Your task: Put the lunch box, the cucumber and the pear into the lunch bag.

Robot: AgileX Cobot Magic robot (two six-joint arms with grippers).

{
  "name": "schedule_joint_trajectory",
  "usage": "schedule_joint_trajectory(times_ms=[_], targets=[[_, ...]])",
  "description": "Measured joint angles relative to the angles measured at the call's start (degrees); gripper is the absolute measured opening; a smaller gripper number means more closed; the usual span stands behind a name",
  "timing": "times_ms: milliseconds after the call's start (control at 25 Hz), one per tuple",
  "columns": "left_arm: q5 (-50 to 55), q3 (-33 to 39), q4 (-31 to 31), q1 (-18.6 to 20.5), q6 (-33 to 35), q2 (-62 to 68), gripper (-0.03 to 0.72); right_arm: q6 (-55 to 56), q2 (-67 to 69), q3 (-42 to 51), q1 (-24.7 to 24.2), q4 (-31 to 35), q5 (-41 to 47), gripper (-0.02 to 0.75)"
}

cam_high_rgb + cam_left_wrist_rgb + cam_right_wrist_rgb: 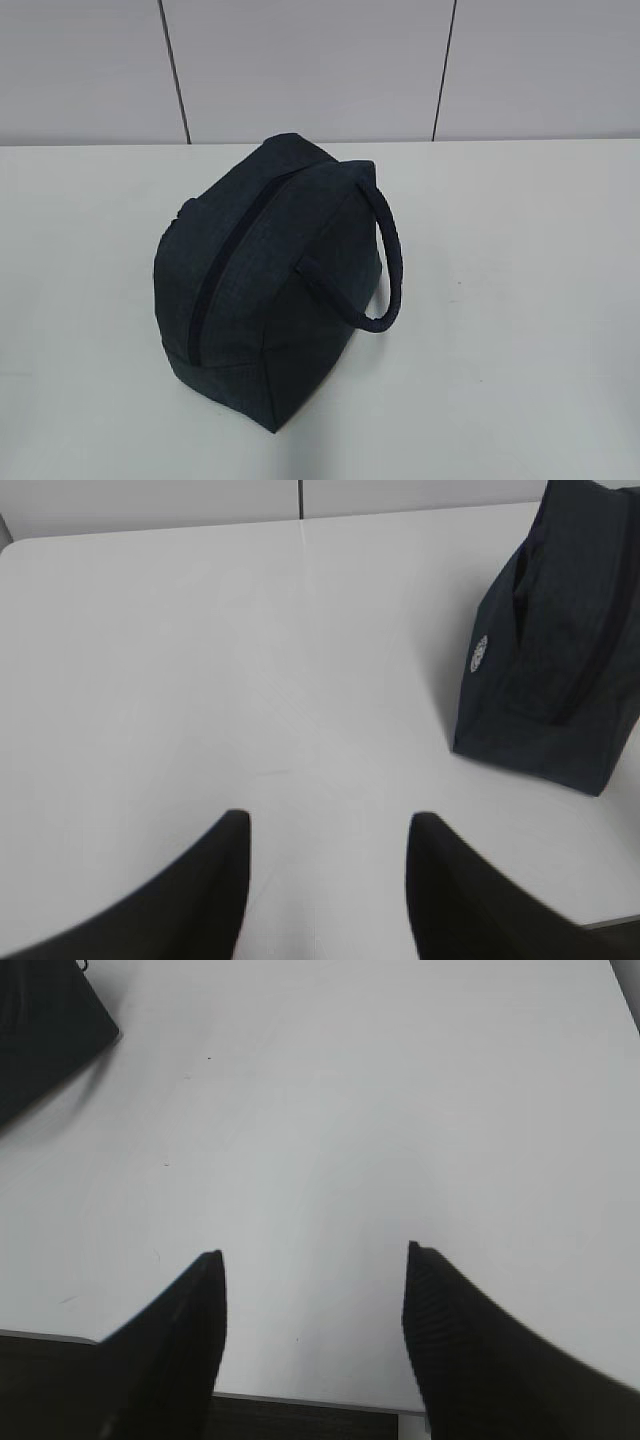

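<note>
Exterior camera looks down slantwise at the lunch bag (270,290); both wrist cameras, low over the table (200,660), glimpse it.

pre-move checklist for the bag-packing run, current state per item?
1. Dark navy fabric lunch bag on the white table: ok, upright, padded loop handle hanging to one side.
2. Bag's top zipper open for loading: not ok, it looks closed along its length.
3. Lunch box, cucumber and pear located: cannot tell, none shows in any view; they may already be inside.
4. Left gripper free: ok, jaws apart, nothing between them, bare table below.
5. Right gripper free: ok, jaws apart and empty, near the table's front edge.
6. Both grippers apart from the bag: ok.
</note>
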Motion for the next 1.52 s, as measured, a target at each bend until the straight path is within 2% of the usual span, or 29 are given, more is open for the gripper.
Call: schedule_joint_trajectory(times_ms=[1120, 1360, 1520], targets=[[0.0, 0.0, 1.5, 0.0, 0.0, 0.0, 0.277, -0.1, 0.0, 0.0, 0.0, 0.0, 0.0, 0.445], [0.0, 0.0, 1.5, 2.2, 0.0, 0.0, 0.276, -0.1, 0.0, 0.0, 0.0, 0.0, 0.0, 0.445], [0.0, 0.0, 1.5, 2.4, 0.0, 0.0, 0.276, -0.1, 0.0, 0.0, 0.0, 0.0, 0.0, 0.445]])
